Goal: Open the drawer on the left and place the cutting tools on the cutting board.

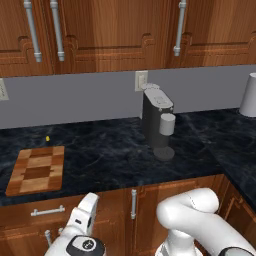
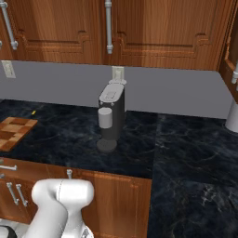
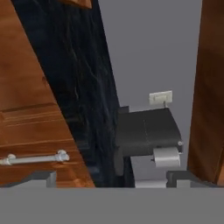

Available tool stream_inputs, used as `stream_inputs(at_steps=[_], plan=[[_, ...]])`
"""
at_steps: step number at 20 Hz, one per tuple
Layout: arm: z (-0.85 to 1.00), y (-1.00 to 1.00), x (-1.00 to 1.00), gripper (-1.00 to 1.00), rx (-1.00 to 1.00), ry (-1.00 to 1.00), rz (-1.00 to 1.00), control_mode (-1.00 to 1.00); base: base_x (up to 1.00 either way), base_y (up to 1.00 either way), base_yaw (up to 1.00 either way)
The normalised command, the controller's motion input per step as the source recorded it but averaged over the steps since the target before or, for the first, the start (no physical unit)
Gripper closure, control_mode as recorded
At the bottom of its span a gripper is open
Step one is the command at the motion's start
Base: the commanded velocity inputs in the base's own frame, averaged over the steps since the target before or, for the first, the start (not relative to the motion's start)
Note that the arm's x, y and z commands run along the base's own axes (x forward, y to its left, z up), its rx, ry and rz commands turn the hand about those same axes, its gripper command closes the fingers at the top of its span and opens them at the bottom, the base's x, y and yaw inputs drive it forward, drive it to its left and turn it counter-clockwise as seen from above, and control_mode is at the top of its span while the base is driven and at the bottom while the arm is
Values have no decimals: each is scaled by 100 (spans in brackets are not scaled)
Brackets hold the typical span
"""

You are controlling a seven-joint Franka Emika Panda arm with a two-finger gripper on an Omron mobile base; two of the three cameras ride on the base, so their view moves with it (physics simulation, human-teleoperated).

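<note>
The dark stone surface carries the checkered cutting board at its left end and a coffee machine mid-way. Below the board sits the drawer, shut, with its short bar handle. The jaws stand released, holding nothing. Best to square them on that bar (not the upright door handles, one of which lies just beside them in the hand view).

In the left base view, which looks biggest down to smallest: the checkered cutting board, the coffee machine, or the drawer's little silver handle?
1. Cutting board and coffee machine: about alike, too close to rank.
2. Drawer handle: clearly smallest.
</note>
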Motion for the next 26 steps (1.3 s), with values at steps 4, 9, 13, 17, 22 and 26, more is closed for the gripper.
stream_inputs(at_steps=[4,9,13,17,22,26], plan=[[-54,43,0,-100,-13,-13,0,-100,0,0,0],[-38,49,0,-100,-5,-9,0,-100,0,0,0],[-35,44,0,-100,-1,-7,0,-100,0,0,0],[-40,36,18,-100,0,-5,0,-100,0,0,0],[-42,38,37,-100,0,0,1,-100,0,0,0],[-40,39,47,-100,0,0,2,-100,0,0,0]])
